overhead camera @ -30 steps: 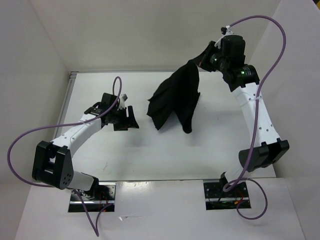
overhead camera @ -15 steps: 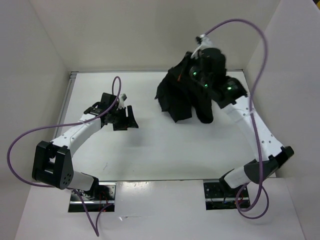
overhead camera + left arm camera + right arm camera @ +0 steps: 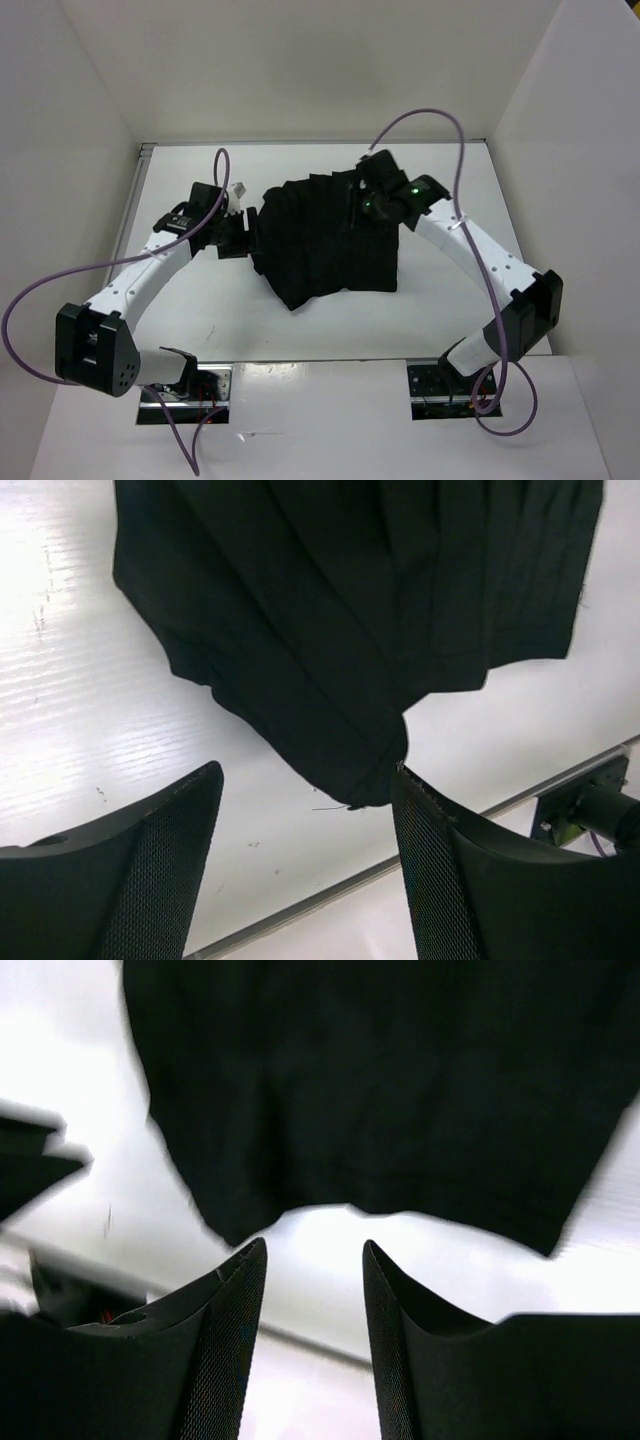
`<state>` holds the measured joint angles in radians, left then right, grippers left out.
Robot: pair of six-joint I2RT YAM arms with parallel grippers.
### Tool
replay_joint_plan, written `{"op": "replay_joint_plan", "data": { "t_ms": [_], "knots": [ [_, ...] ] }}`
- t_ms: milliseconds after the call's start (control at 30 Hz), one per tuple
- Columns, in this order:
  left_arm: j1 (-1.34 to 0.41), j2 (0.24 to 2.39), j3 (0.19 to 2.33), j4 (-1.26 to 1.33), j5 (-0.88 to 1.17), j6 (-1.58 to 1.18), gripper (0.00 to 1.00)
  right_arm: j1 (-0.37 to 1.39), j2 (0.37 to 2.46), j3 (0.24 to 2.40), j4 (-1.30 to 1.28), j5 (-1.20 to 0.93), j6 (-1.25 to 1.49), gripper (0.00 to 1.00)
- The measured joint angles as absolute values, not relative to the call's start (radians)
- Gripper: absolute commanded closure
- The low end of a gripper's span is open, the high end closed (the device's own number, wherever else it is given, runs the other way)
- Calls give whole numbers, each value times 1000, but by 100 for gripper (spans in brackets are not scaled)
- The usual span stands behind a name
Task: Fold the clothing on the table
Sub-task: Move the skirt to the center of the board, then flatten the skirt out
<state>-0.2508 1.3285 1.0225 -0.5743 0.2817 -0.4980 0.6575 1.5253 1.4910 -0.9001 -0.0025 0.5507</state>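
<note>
Sprawling flat on the table (image 3: 200, 310), pleated black clothing (image 3: 320, 245); left pincer (image 3: 308, 770) and right pincer (image 3: 314, 1243) released, empty.

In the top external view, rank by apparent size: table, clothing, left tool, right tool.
1. table
2. clothing
3. left tool and right tool: these look alike, and the right one blends into the dark clothing, so I won't rank them.

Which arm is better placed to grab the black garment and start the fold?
Left, probably. The left gripper is open, with a corner of the clothing below its fingertips. The right gripper is open too, but the cloth lies farther beyond its tips.
</note>
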Motion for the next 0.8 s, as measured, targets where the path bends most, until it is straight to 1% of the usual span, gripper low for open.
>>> {"op": "replay_joint_plan", "data": {
  "t_ms": [133, 200, 233, 300, 367, 500, 667, 800],
  "knots": [
    [-251, 1307, 990, -556, 309, -503, 25, 517, 1476, 1459, -897, 67, 570, 51],
    [-256, 1322, 952, -553, 310, -505, 27, 474, 1484, 1424, -895, 83, 580, 51],
    [-262, 1333, 928, -551, 310, -506, 32, 456, 1494, 1407, -891, 89, 583, 51],
    [-277, 1354, 887, -551, 311, -519, 39, 421, 1520, 1385, -887, 95, 587, 51],
    [-294, 1369, 855, -551, 316, -532, 39, 384, 1555, 1381, -881, 99, 588, 51],
    [-317, 1378, 844, -543, 320, -560, 30, 342, 1595, 1382, -861, 105, 587, 51],
    [-328, 1373, 839, -498, 310, -638, 29, 340, 1611, 1391, -854, 101, 577, 51],
    [-333, 1356, 790, -426, 298, -714, 29, 340, 1613, 1391, -854, 101, 562, 51]
  ]
}}
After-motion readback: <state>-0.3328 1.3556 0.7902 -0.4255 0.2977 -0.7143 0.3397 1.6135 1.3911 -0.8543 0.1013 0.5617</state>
